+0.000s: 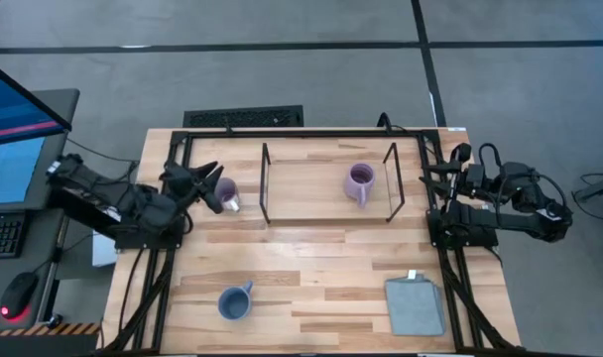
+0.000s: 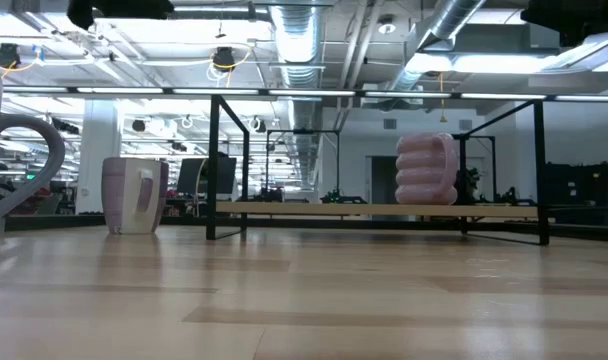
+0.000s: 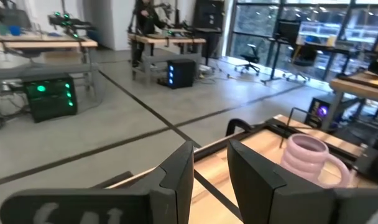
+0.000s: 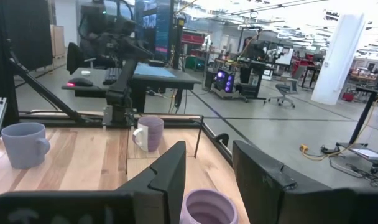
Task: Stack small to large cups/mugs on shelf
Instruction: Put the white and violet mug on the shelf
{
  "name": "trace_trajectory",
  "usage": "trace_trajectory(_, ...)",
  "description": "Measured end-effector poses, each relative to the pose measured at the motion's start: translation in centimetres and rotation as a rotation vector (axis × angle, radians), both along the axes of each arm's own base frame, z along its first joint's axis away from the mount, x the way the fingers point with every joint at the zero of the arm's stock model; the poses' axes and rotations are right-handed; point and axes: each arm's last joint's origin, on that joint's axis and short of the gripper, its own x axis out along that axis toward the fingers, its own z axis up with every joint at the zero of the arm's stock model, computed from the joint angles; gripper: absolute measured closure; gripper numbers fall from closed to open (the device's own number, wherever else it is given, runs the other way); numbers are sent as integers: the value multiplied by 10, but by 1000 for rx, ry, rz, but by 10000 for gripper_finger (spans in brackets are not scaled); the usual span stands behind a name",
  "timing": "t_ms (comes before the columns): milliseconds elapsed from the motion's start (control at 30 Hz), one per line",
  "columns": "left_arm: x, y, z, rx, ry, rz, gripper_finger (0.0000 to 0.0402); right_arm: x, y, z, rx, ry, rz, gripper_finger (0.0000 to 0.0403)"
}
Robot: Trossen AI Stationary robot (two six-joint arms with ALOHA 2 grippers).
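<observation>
Shelf (image 1: 311, 203): your ribbed purple mug (image 1: 360, 183) sits on it.
Left gripper (image 1: 208, 184): fingers parted, beside the smooth purple mug (image 1: 225, 194).
Right gripper (image 1: 432, 178): fingers parted, empty.
Blue mug (image 1: 234, 301): on your table (image 1: 311, 268).

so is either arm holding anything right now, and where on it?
Nothing held. Left gripper slightly open beside the purple mug; right gripper open, empty.

No legible text, label, brand, number or sign appears on the mugs, shelf, table or arms in any view.

Grey concrete floor (image 1: 282, 69), ceiling ducts (image 2: 294, 40), distant workbenches (image 3: 40, 43).
</observation>
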Motion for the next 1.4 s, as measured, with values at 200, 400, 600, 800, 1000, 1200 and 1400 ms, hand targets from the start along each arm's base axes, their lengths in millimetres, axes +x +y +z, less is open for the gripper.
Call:
trace_trajectory(200,8,-15,-8,-12,-15,-14,313,0,0,0,0,0,0,248)
trace_trajectory(400,19,-28,-23,-28,-25,-2,313,0,0,0,0,0,0,250)
trace_trajectory(600,27,-39,-37,-42,-51,12,313,0,0,0,0,0,0,248)
trace_trajectory(800,32,-46,-44,-62,-73,8,313,0,0,0,0,1,0,250)
trace_trajectory(1000,37,-50,-56,-111,-27,-44,313,0,0,0,3,2,0,248)
trace_trajectory(1200,40,-52,-63,-128,24,-74,313,0,0,0,3,2,1,249)
trace_trajectory(1400,41,-54,-66,-196,80,-158,313,0,0,0,3,2,1,249)
